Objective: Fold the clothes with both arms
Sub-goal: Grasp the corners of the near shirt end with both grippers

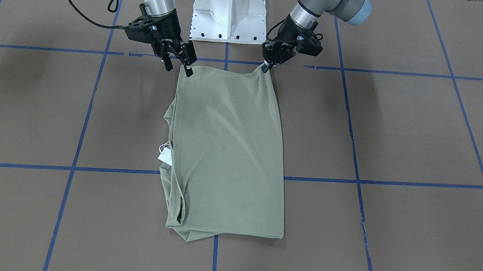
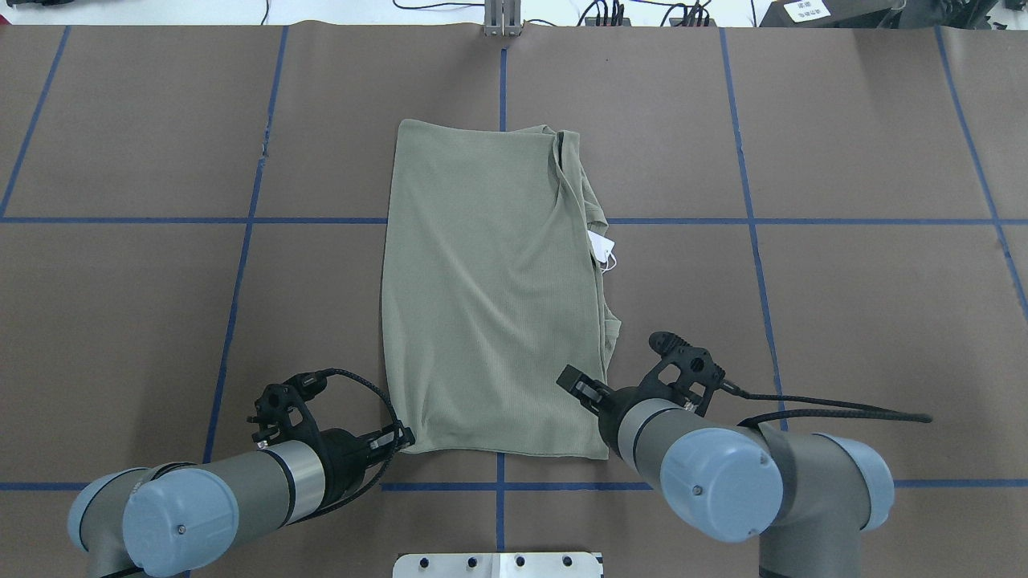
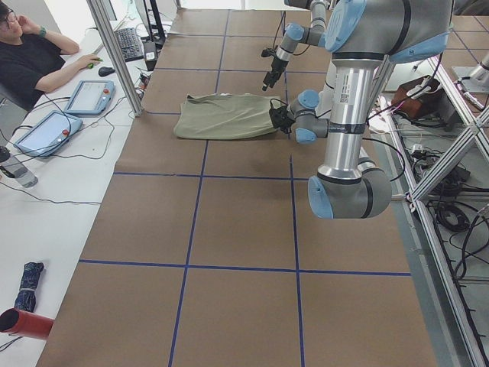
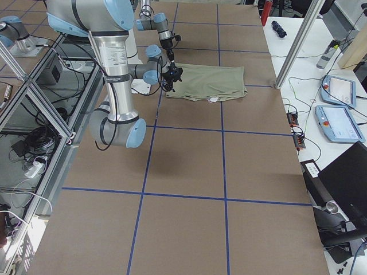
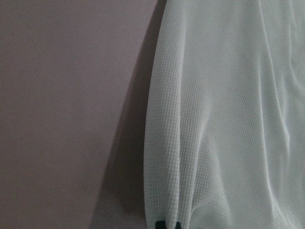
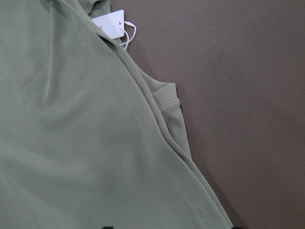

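We look down on the table (image 2: 843, 321) from behind the base (image 2: 498, 566), and steeply down from across the table, facing that base. Two cameras stand far off at the table's ends, looking along it. Our wrist cameras hang close over the shirt (image 5: 228, 114), which every view shares.

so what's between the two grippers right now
Only the edge of the shirt, from the left gripper, jaws shut on one corner, to the right gripper, jaws open by the other, as the front-facing view shows.
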